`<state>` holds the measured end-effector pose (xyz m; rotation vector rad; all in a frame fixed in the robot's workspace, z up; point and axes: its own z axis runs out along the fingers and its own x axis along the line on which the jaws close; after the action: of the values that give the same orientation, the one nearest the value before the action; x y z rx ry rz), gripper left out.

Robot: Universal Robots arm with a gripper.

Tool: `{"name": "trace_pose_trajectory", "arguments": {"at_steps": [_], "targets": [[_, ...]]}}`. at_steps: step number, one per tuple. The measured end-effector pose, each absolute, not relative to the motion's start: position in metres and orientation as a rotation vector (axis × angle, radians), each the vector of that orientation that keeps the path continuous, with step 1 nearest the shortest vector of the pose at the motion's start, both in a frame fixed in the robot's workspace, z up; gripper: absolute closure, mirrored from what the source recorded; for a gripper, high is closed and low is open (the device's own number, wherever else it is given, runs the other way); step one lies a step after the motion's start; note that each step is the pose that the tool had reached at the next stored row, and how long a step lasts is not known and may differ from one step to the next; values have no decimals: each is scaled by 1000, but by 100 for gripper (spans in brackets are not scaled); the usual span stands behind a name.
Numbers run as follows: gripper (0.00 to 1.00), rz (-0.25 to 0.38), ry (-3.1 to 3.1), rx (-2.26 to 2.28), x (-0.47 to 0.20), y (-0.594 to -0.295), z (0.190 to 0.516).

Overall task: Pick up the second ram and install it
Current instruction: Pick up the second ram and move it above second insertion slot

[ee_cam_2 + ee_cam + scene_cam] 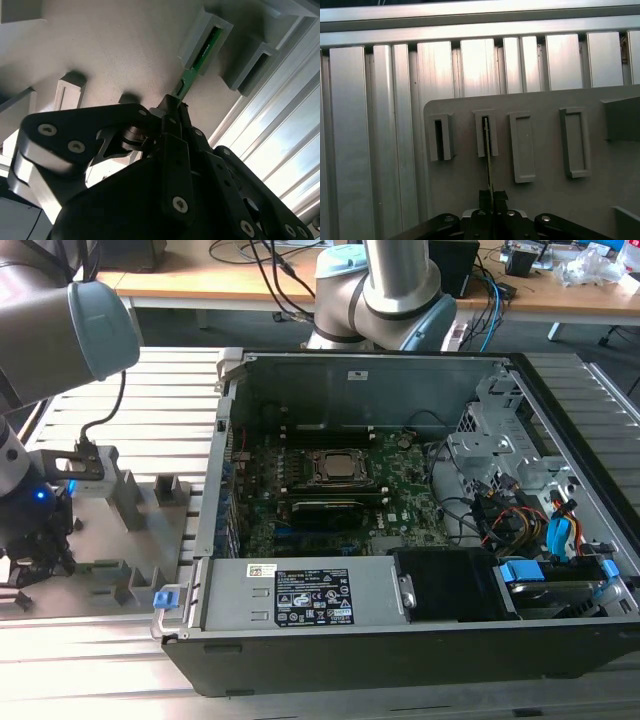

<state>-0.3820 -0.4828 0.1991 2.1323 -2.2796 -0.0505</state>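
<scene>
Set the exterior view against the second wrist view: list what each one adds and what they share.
Exterior view: the open computer case, with its motherboard and CPU socket. Second wrist view: the grip up close, the gripper shut on the second ram, whose far end sits in a slot block. Both: the grey tray.
</scene>
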Motion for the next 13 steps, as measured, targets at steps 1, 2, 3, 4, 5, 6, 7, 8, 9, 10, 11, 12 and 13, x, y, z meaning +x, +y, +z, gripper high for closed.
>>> {"name": "trace_pose_trajectory", "arguments": {"at_steps": [1, 2, 3, 4, 5, 6, 7, 8, 9, 10, 11, 12, 13], "targets": [[86, -50, -2280, 2132, -382, -483, 199], [86, -51, -2280, 2132, -382, -483, 199], [86, -51, -2280, 2132, -382, -483, 199], [86, -51, -2280, 2132, -382, -483, 199], [86, -51, -2280, 2132, -382, -483, 199], [86, -51, -2279, 2132, -382, -483, 199], [86, -51, -2279, 2132, -382, -483, 198], [86, -51, -2280, 2132, -382, -483, 198], [86, -51, -2279, 2132, -382, -483, 198], [86, -50, -2279, 2132, -382, -483, 198], [86, -47, -2278, 2131, -382, -483, 198], [86, -46, -2278, 2131, -382, -483, 199], [86, -46, -2278, 2131, -382, -483, 199]]}}
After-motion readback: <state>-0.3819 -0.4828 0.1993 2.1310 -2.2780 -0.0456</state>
